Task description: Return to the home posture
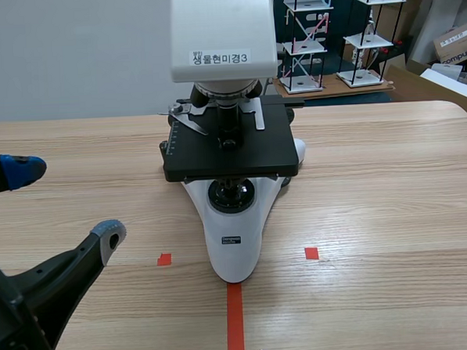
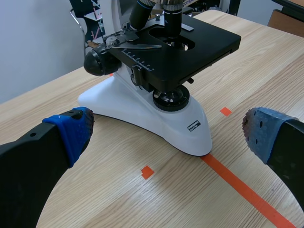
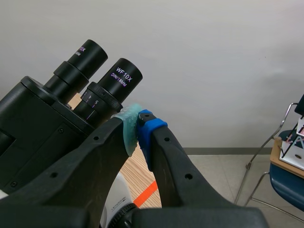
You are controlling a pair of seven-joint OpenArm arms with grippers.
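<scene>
- Left gripper (image 1: 66,201): low over the table (image 1: 392,214) on the left side, its two fingers spread wide apart with nothing between them. One blue pad (image 2: 71,130) and one grey-blue pad (image 2: 260,134) show at the tips.
- Seen from the left wrist, this gripper faces the microscope (image 1: 230,148), whose white foot lies ahead of the spread fingers without touching them.
- Right gripper (image 3: 137,132): raised high, beside the microscope's two black eyepieces (image 3: 124,76). Its fingers are closed together, green pad pressed against blue pad, holding nothing. Whether the green pad touches the nearer eyepiece tube, I cannot tell. It does not show in the scene view.
- The microscope stands upright in the middle of the table, with its black stage over the white foot.
- An orange tape line (image 1: 235,324) runs from the foot's front tip toward the robot, with a small orange square (image 1: 164,259) on each side.
- A wire rack (image 1: 305,46) stands behind the table.
</scene>
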